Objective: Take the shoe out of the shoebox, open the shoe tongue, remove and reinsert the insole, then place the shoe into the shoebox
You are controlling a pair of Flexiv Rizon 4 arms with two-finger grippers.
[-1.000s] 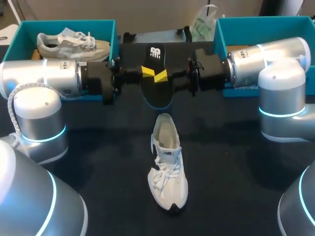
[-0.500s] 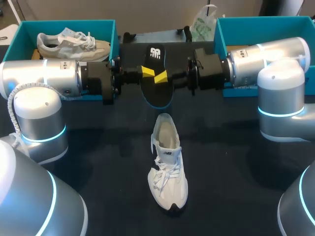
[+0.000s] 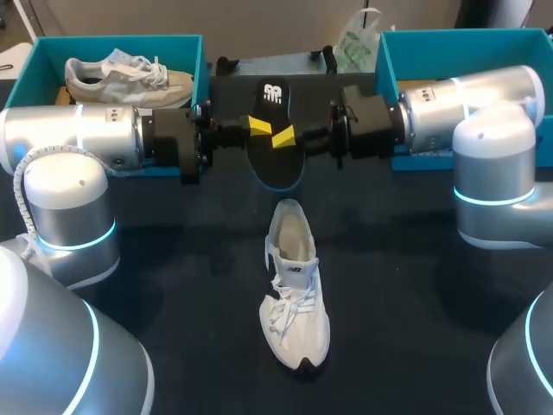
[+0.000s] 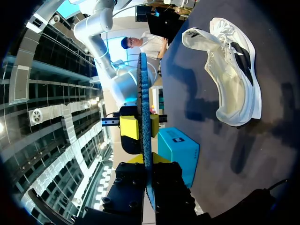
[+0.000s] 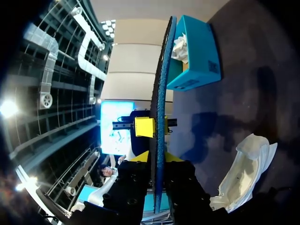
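Insole (image 3: 275,95), middle covered by yellow fingertips (image 3: 257,125)

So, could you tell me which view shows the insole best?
The head view: the insole shows its black top face, held by the left tool and right tool. Both wrist views show it only edge-on.

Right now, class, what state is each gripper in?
Left gripper: shut on the insole.
Right gripper: shut on the same insole.
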